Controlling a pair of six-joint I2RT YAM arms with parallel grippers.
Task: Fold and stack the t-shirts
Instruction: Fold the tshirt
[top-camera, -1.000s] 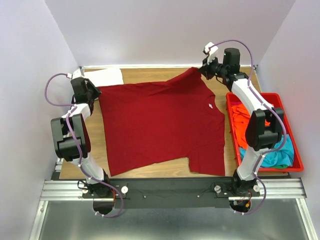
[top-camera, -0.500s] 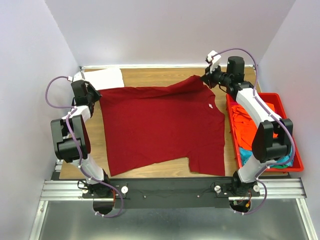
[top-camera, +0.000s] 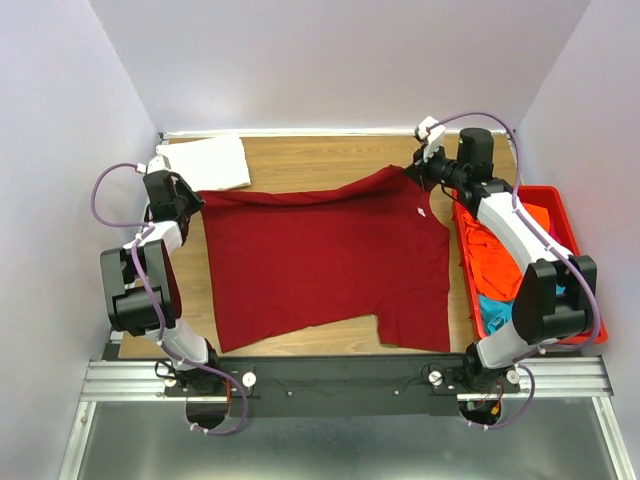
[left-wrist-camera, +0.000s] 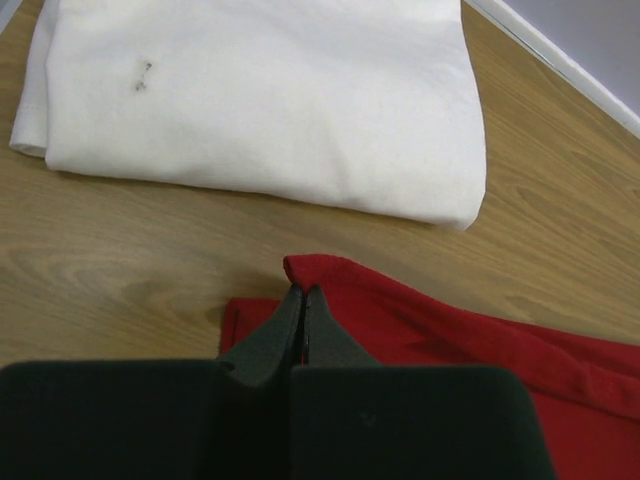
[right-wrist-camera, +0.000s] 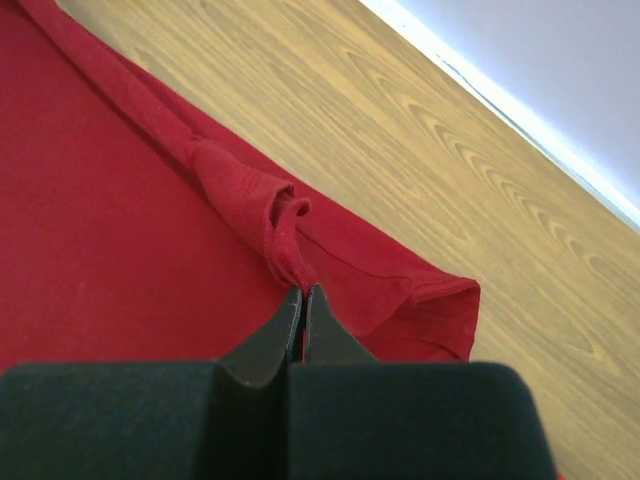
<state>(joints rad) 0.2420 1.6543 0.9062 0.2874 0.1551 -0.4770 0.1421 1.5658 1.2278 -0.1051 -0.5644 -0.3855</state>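
A dark red t-shirt (top-camera: 320, 260) lies spread over the middle of the wooden table. My left gripper (top-camera: 192, 197) is shut on its far left corner (left-wrist-camera: 310, 268), lifting a small fold of cloth. My right gripper (top-camera: 412, 170) is shut on the far right edge, where the cloth bunches (right-wrist-camera: 270, 225) just ahead of the jaws. A folded white t-shirt (top-camera: 205, 162) rests flat at the far left corner of the table, also filling the top of the left wrist view (left-wrist-camera: 260, 90).
A red plastic bin (top-camera: 585, 325) stands at the right edge, holding orange (top-camera: 495, 250) and teal (top-camera: 495, 310) shirts. Bare wood (top-camera: 320, 155) shows along the far side, up to the back wall. The metal rail (top-camera: 330, 375) with both arm bases runs along the near edge.
Both grippers have drawn the shirt's far edge toward the near side. The far edge now sits lower on the table and more bare wood shows behind it.
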